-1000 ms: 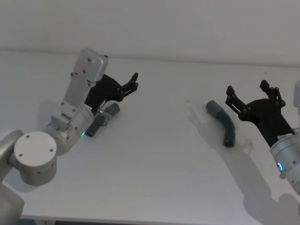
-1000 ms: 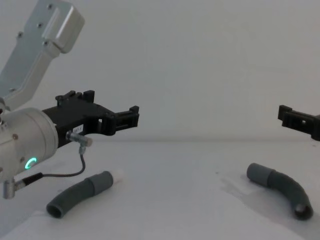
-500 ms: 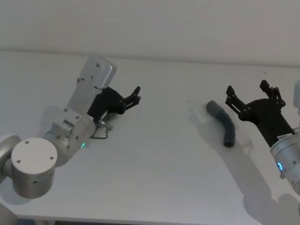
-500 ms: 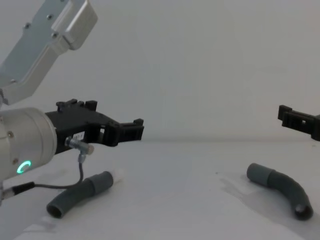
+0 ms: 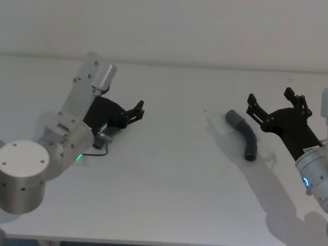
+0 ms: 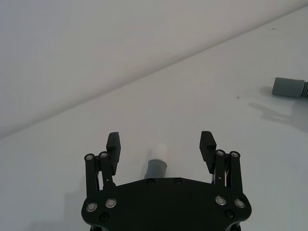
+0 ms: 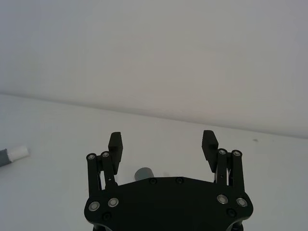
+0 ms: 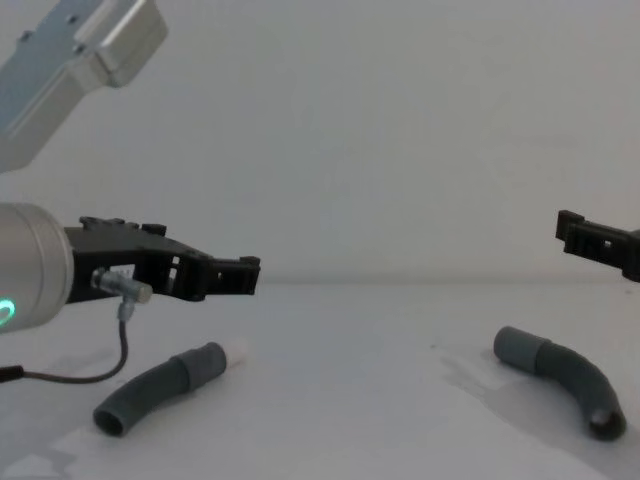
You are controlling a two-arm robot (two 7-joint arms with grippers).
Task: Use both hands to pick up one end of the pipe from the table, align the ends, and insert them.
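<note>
The pipe lies in two pieces on the white table (image 5: 169, 184). The left piece (image 8: 160, 387) is curved dark grey with a white tip (image 8: 238, 352). My left gripper (image 8: 243, 270) hovers open just above it, apart from it. In the left wrist view that white tip (image 6: 158, 151) and its grey cuff sit between the open fingers of the left gripper (image 6: 161, 142). The right piece (image 5: 244, 135) rests with its open grey cuff (image 8: 518, 346) pointing inward. My right gripper (image 5: 270, 98) hangs open beside and above it, holding nothing.
A plain white wall rises behind the table. The wide stretch of table between the two pieces is bare. In the left wrist view the right piece's cuff (image 6: 288, 87) shows far off. The left arm's silver links (image 5: 82, 102) loom over the left piece.
My left arm has dropped lower and drawn back a little, bringing its open gripper closer over the left piece. The right arm and both pieces have stayed put.
</note>
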